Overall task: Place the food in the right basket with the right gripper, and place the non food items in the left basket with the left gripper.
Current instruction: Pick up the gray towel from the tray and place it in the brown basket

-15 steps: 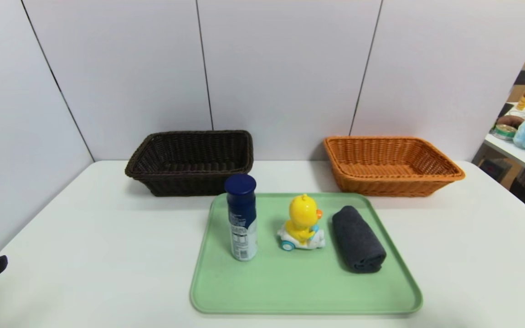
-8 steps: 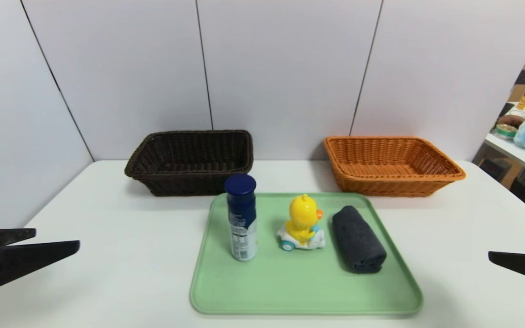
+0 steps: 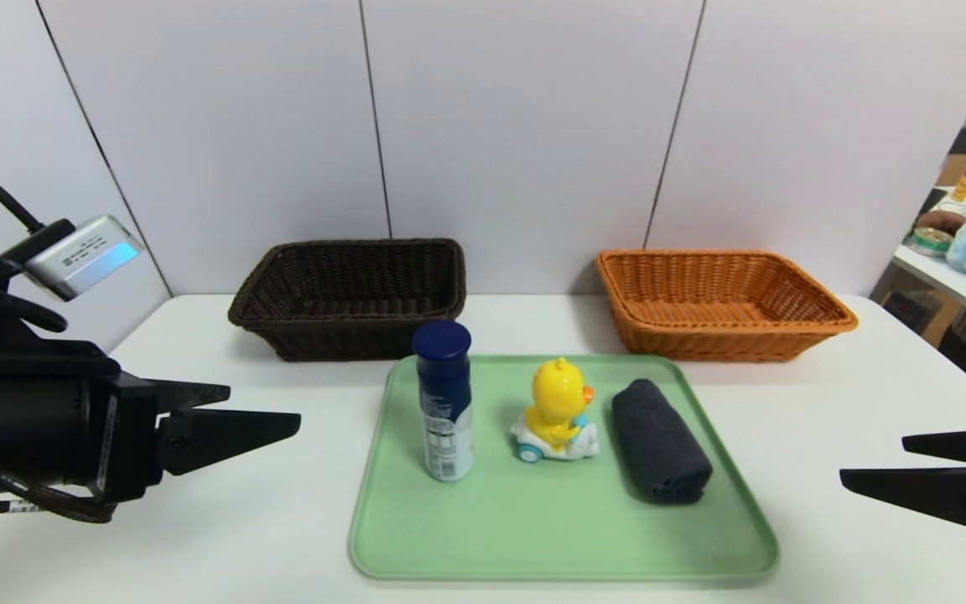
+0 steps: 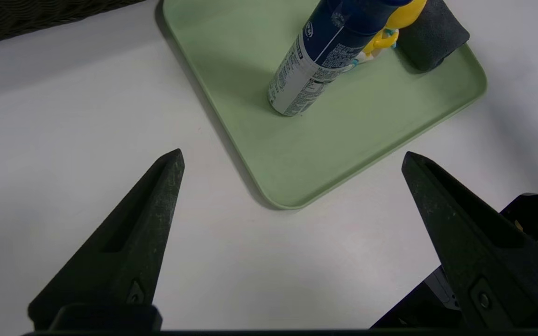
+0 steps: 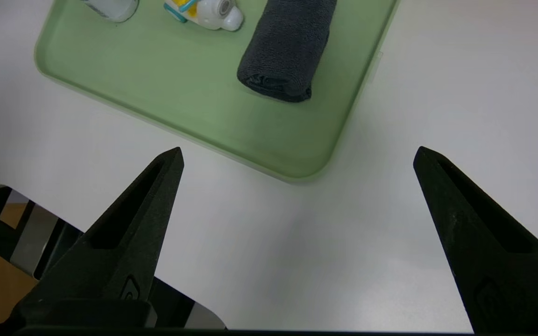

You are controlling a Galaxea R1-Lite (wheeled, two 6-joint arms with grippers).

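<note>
The left gripper was spread wide, holding nothing. The blue can stood just ahead of it. Next it likely needed to reach in and pinch it.

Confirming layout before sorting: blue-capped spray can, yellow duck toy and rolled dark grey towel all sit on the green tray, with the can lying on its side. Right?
Not quite: the blue-capped spray can stands upright on the green tray, as the head view shows.

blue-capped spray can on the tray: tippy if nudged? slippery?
Probably tippy: the spray can stands upright, tall on a narrow base, on the green tray; a push near the cap would likely topple it, and it would roll. Its smooth round wall looks slick, so grip at mid-height.
</note>
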